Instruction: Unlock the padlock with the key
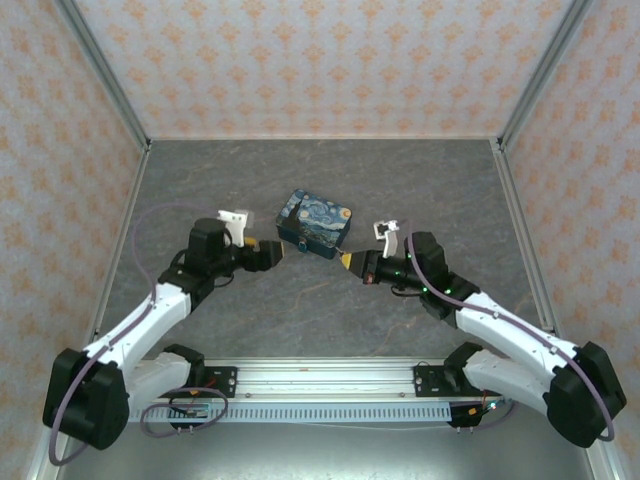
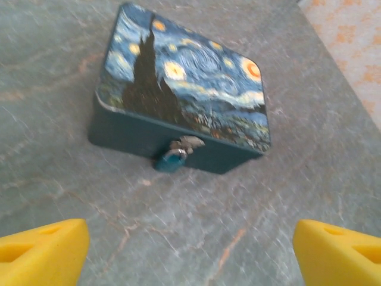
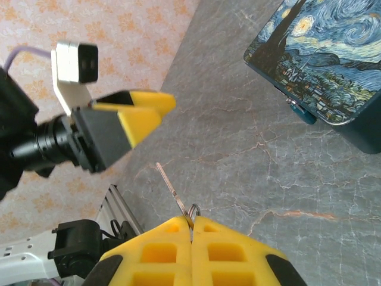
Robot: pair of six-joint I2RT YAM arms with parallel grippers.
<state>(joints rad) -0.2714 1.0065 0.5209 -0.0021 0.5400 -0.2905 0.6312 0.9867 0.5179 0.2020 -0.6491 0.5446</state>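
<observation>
A dark-blue starry-night tin [image 1: 314, 224] sits closed on the grey marbled tabletop [image 1: 320, 310], enclosed by orange-patterned walls [image 1: 320, 60].

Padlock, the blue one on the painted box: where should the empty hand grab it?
Probably the padlock by its teal body, pinched across its sides, coming low from the front of the tin, where it sticks out under the clasp. The open left gripper faces that side; the right gripper holds the key.

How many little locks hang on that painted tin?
1: a teal padlock at the clasp on the near side of the starry-night tin. Its far sides are hidden.
</observation>
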